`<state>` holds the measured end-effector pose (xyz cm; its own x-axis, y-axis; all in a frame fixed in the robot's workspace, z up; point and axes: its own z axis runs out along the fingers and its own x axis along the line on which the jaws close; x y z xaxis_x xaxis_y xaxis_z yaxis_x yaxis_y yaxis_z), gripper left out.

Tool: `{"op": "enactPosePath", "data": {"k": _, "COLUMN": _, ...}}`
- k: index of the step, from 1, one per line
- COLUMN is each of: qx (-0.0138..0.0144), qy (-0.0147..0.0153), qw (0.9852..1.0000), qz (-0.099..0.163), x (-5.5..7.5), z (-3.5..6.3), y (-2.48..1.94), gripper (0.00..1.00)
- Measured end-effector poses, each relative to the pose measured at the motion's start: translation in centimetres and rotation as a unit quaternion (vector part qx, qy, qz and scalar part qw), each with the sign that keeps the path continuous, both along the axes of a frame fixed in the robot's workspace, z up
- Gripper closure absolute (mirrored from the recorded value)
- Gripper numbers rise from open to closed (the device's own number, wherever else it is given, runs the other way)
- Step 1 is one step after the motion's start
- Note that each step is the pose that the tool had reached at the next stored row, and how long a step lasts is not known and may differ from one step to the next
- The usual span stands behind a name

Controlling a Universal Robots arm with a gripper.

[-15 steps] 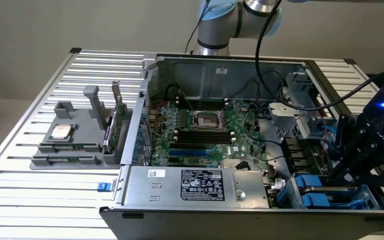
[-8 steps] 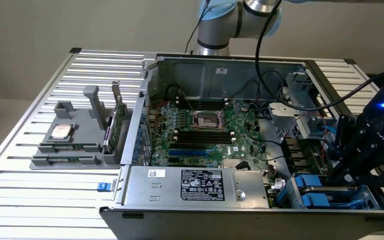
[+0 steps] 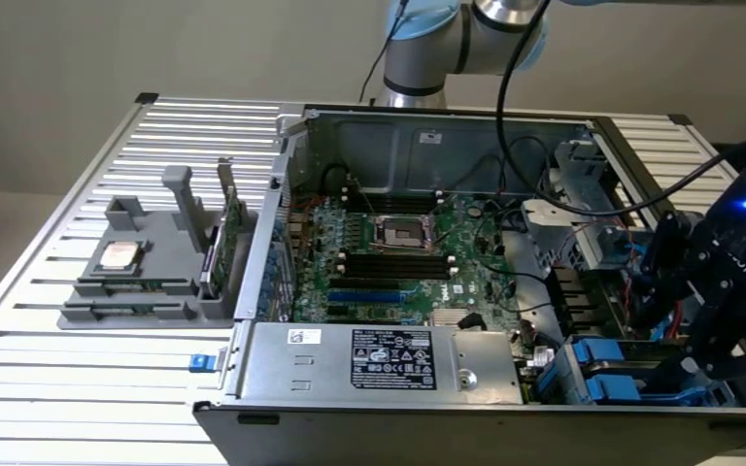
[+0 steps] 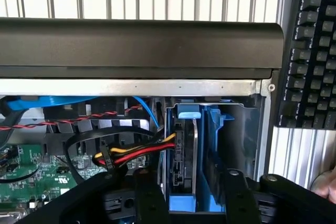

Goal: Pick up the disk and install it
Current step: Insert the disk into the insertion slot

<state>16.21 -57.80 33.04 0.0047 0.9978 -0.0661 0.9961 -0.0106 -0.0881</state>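
The disk (image 4: pixel 185 156), a grey drive in a bright blue carrier (image 4: pixel 212 145), stands on edge in the drive bay at the corner of the open computer case. My gripper (image 4: pixel 193 205) is right over it. Its two black fingers (image 4: pixel 149 200) stand apart, one on each side of the carrier, with the drive's end between them. In the exterior view the gripper (image 3: pixel 703 359) hangs at the right, over the blue carriers (image 3: pixel 613 379) in the case's near right corner.
Red, yellow and black cables (image 4: pixel 131 153) run up beside the bay. The case wall (image 4: pixel 136 51) stands just beyond it, with a keyboard (image 4: pixel 310 51) and a hand (image 4: pixel 326 187) outside. The motherboard (image 3: pixel 399 262), power supply (image 3: pixel 387 359) and a grey fixture (image 3: pixel 120 282) holding a chip lie toward the exterior view's left.
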Motion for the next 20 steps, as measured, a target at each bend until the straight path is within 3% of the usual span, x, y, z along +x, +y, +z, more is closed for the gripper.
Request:
{"op": "enactPosePath", "data": {"k": 3, "qx": 0.0001, "qy": 0.0066, "qw": 1.0000, "qz": 0.000, "x": 0.0, "z": 0.25, "y": 0.00, "gripper": 0.35}}
{"op": "enactPosePath", "data": {"k": 7, "qx": 0.0000, "qy": 0.0157, "qw": 0.9999, "qz": 0.000, "x": 0.0, "z": 0.70, "y": 0.00, "gripper": 0.29}}
{"op": "enactPosePath", "data": {"k": 8, "qx": 0.0000, "qy": 0.0176, "qw": 0.9998, "qz": 0.000, "x": 0.0, "z": 0.84, "y": 0.00, "gripper": 0.22}}
{"op": "enactPosePath", "data": {"k": 10, "qx": 0.0001, "qy": 0.0203, "qw": 0.9998, "qz": 0.000, "x": -0.1, "z": 1.16, "y": 0.00, "gripper": 0.22}}
{"op": "enactPosePath", "data": {"k": 13, "qx": 0.0000, "qy": 0.0219, "qw": 0.9998, "qz": 0.000, "x": -0.1, "z": 1.77, "y": 0.01, "gripper": 0.22}}
{"op": "enactPosePath", "data": {"k": 20, "qx": 0.0001, "qy": 0.0224, "qw": 0.9997, "qz": -0.001, "x": -0.2, "z": 3.89, "y": -0.01, "gripper": 0.22}}
